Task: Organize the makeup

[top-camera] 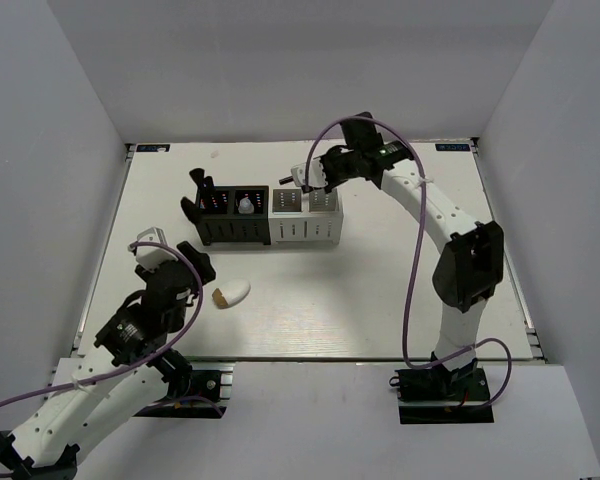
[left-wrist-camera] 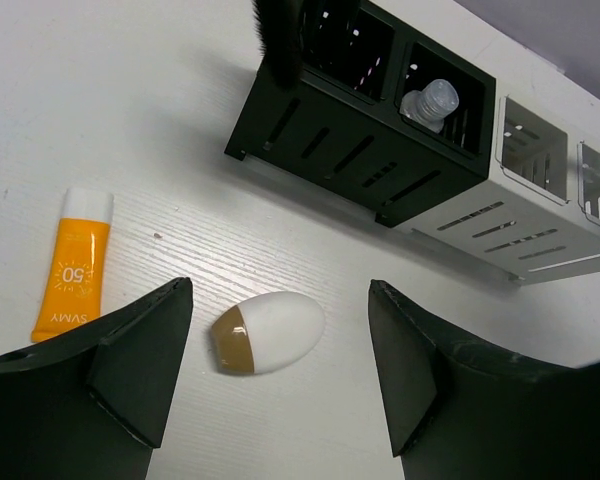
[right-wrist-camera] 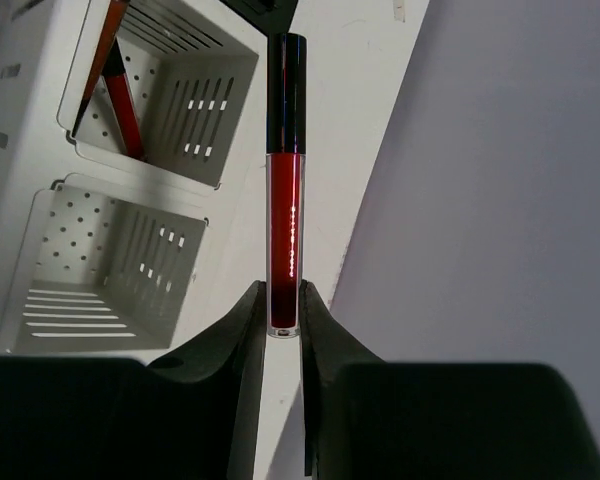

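A white egg-shaped sponge with a brown end lies on the table; in the left wrist view it sits between and just ahead of my open, empty left gripper, untouched. An orange tube lies left of it. The black organizer holds black brushes and a tiny clear bottle. My right gripper is shut on a slim red-and-black stick, held above the back of the white organizer. Another red stick leans in one of its compartments.
The black and white organizers stand side by side at the middle back of the table. The grey enclosure wall rises close behind the right gripper. The left gripper hovers near the table's front left.
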You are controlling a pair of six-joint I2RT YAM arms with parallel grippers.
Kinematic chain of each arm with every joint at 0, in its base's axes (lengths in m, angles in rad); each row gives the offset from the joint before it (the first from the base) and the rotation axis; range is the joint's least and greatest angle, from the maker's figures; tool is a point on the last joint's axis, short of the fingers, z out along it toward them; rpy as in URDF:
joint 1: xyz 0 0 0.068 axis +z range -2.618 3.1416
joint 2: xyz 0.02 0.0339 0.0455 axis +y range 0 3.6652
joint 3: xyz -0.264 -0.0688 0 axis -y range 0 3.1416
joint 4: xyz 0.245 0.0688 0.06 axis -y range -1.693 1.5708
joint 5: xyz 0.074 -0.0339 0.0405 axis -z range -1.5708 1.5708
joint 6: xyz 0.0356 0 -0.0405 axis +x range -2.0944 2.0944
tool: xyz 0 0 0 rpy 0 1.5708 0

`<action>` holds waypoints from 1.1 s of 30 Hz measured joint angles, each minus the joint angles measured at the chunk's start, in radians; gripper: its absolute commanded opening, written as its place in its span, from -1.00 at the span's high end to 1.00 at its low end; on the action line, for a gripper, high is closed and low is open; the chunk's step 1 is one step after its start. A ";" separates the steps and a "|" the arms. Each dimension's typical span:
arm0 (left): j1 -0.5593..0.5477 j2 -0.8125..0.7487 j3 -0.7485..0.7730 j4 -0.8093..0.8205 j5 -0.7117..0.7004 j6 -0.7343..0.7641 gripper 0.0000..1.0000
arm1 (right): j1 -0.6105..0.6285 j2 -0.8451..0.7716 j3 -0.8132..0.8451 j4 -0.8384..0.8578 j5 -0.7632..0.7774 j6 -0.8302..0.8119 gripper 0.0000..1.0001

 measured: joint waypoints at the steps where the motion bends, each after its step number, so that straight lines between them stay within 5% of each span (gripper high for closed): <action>1: 0.000 -0.003 0.000 -0.005 0.000 -0.001 -0.61 | 0.007 0.013 0.018 -0.011 0.011 -0.019 1.00; 13: 0.000 -0.026 -0.005 -0.004 0.001 -0.009 -0.63 | 0.032 0.029 0.057 -0.126 0.116 -0.241 1.00; 29: 0.000 -0.013 -0.014 0.021 0.015 0.008 -0.64 | 0.120 0.113 0.057 -0.130 0.204 -0.331 1.00; 33: 0.000 -0.013 -0.014 0.021 0.014 0.008 -0.69 | 0.127 0.120 0.057 -0.132 0.217 -0.336 0.73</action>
